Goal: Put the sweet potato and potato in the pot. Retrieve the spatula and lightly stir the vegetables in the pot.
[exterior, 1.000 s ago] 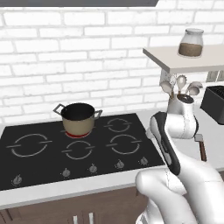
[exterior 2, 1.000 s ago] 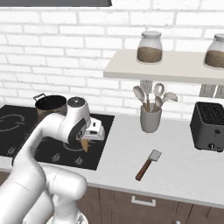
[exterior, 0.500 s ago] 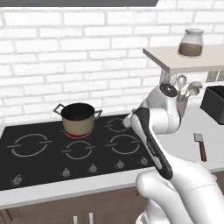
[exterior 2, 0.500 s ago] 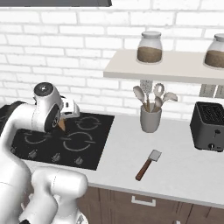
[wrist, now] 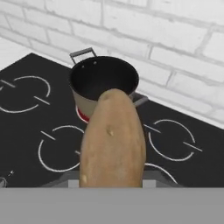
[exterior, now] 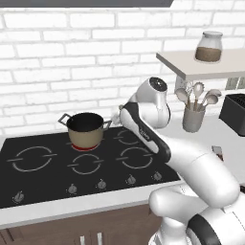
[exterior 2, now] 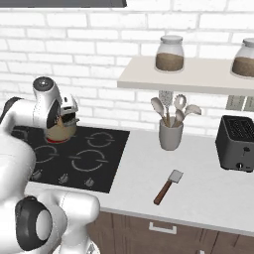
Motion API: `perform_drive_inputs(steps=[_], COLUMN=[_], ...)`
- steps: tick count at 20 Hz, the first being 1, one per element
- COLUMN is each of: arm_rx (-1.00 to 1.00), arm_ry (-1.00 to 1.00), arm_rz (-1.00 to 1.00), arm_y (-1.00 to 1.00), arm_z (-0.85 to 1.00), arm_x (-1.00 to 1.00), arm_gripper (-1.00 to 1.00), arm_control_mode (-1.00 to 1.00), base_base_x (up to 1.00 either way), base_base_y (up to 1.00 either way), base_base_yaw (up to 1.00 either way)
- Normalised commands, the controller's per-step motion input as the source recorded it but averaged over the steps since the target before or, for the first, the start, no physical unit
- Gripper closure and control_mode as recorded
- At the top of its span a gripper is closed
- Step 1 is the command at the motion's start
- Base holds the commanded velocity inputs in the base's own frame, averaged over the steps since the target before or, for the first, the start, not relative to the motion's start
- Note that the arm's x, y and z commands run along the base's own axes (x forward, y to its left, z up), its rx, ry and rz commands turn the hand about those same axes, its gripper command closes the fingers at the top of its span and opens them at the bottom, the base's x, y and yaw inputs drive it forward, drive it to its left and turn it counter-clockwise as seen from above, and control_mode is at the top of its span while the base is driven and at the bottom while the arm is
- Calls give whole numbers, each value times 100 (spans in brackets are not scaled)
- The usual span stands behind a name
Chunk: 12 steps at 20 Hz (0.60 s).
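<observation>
Hand (exterior 2: 67, 119): pinching a brown potato (wrist: 113, 140); it has swung left across the cooktop (exterior: 43, 174) from the surface's right side and hangs just beside the pot (exterior: 86, 129). Pot: back-centre burner, looks empty. Spatula (exterior 2: 167, 186): untouched near the surface's front edge. You likely lower and release next.

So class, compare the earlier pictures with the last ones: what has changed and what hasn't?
The arm swung left across the stove, carrying the potato in its gripper toward the pot, and its grip stayed shut. The pot, the spatula on the counter and the utensil cup stayed put.
</observation>
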Motion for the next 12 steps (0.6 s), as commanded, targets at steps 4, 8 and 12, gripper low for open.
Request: perform_drive_inputs(steps=[4,8,12], arm_rx=[0,0,-2], arm_ry=[0,0,0], arm_rz=[8,4,0], arm_y=[67,68,59], arm_z=[-2,-19,-44], arm_x=[80,82,80], arm_gripper=[100,100,100], arm_control_mode=[-100,-100,-100], base_base_x=[0,0,0], base_base_y=[0,0,0], base_base_yaw=[0,0,0])
